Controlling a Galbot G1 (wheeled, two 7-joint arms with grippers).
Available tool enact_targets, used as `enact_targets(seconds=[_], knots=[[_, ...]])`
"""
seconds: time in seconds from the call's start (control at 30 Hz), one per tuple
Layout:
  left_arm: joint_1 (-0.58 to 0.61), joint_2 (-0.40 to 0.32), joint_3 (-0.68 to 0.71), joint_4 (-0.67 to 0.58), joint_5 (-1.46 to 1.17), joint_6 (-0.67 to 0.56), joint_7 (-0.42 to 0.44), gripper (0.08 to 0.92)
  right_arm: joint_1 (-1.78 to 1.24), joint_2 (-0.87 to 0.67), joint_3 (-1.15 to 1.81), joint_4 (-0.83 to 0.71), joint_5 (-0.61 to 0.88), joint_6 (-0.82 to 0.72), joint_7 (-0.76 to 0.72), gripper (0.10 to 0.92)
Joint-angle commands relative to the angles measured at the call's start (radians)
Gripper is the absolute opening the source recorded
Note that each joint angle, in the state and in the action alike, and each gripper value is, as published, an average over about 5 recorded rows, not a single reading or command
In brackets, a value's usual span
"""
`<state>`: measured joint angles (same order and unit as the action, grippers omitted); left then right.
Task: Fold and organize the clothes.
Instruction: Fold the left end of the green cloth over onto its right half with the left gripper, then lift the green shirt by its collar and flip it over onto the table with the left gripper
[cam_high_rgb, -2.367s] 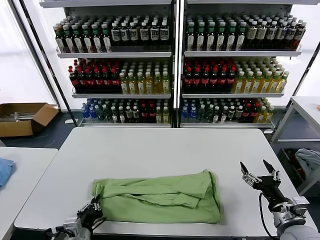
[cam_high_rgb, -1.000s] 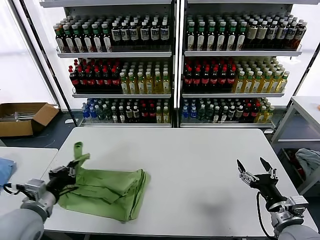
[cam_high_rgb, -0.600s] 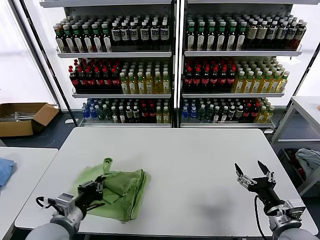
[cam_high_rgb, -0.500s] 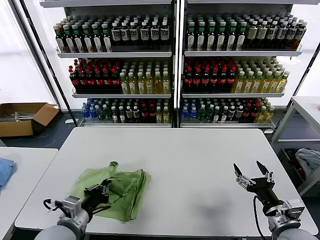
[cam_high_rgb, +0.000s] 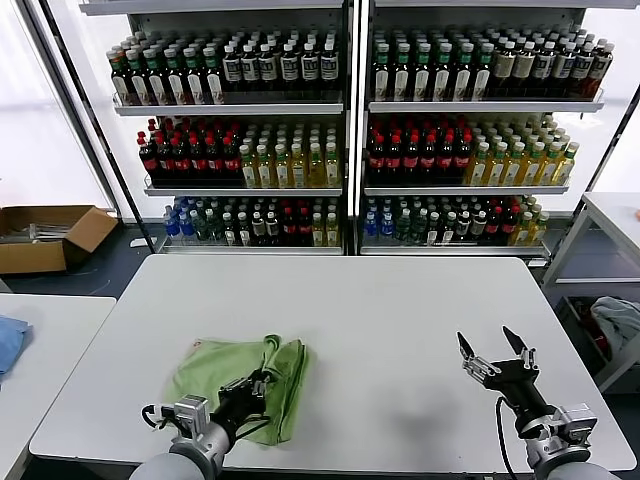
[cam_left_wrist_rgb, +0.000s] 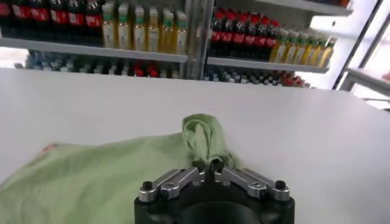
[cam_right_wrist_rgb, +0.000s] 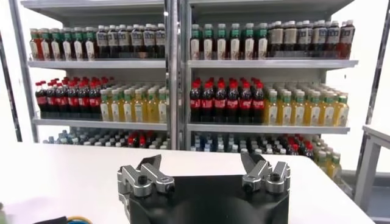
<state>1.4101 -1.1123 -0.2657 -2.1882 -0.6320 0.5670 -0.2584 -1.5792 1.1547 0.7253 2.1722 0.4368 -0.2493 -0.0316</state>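
Polo shirt (cam_high_rgb: 240, 372), light green, lies folded in a rumpled bundle on the white desk (cam_high_rgb: 400, 310), left-front part, near the desk's front edge.

Head view: fabric looks soft, light, floppy; prob. slides easily on the smooth top and won't hold shape if lifted by one point. Right side of the bundle is a thick doubled fold, best place to take hold, or a corner w/ several layers pinched together. Left end effector (cam_high_rgb: 243, 392) hovers over the shirt's front-right part; can't tell from here if its fingers are apart or closed. Right end effector (cam_high_rgb: 494, 361) hovers well apart over bare desk at the right, fingers spread wide, nothing in them. Lots of open desk to the centre and right; front edge is close to the shirt, so little margin that way. Bottle shelves (cam_high_rgb: 345, 130) stand well behind.

Left wrist view: left end effector (cam_left_wrist_rgb: 213, 176) at a bunched nub of the shirt (cam_left_wrist_rgb: 204, 131); grip vs. release, can't tell. Flat cloth spreads to one side.

Right wrist view: right end effector (cam_right_wrist_rgb: 204, 173) open, empty, facing the shelves (cam_right_wrist_rgb: 177, 79).
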Motion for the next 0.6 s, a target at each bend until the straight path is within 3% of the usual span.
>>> enact_targets(seconds=[0.03, 0.17, 0.27, 0.43, 0.6], knots=[[0.001, -0.042, 0.051, -0.063, -0.092, 0.009, -0.006, 0.285, 0.013, 0.006, -0.023, -0.006, -0.015, -0.002, 0.005, 0.823], [-0.001, -0.024, -0.051, -0.109, -0.159, 0.009, 0.01, 0.398, 0.018, 0.009, -0.029, -0.006, -0.018, -0.004, 0.006, 0.823], [-0.008, 0.054, -0.213, -0.099, -0.19, 0.008, 0.055, 0.485, 0.011, 0.006, -0.024, -0.008, -0.017, -0.002, 0.001, 0.823], [0.017, 0.194, -0.451, 0.033, -0.188, 0.01, 0.146, 0.632, 0.005, 0.008, -0.016, -0.021, -0.016, 0.004, -0.009, 0.823], [0.03, 0.246, -0.519, 0.212, -0.151, 0.009, 0.191, 0.757, 0.007, 0.012, -0.023, -0.026, -0.017, 0.006, -0.012, 0.823]])
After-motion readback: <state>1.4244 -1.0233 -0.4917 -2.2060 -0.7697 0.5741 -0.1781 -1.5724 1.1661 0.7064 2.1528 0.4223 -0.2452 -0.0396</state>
